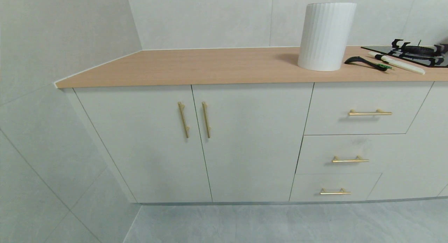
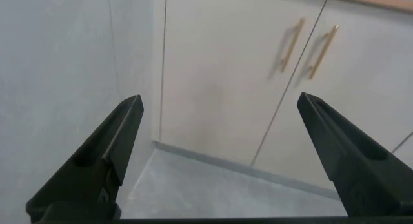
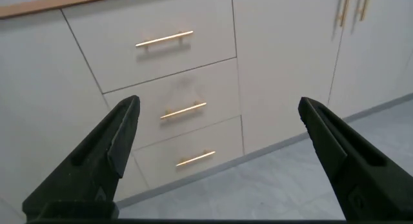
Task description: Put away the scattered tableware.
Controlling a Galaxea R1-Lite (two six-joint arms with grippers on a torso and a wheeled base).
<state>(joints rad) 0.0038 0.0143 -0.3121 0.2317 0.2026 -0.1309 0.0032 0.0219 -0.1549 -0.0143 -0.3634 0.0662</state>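
On the wooden counter (image 1: 210, 66), at its right end, a black spoon-like utensil (image 1: 365, 63) lies beside a long white utensil with a black band (image 1: 399, 64). Just left of them stands a tall white ribbed holder (image 1: 325, 36). My left gripper (image 2: 219, 98) is open and holds nothing; it hangs low in front of the double cabinet doors (image 2: 258, 88). My right gripper (image 3: 218, 101) is open too, with nothing in it, facing the stack of drawers (image 3: 174, 75) below the counter.
A black gas hob (image 1: 416, 52) sits at the counter's far right. Tiled walls close in the left side and back. The doors carry gold handles (image 1: 196, 120), as do the three drawers (image 1: 370, 113). Grey floor (image 1: 245, 223) spreads before the cabinets.
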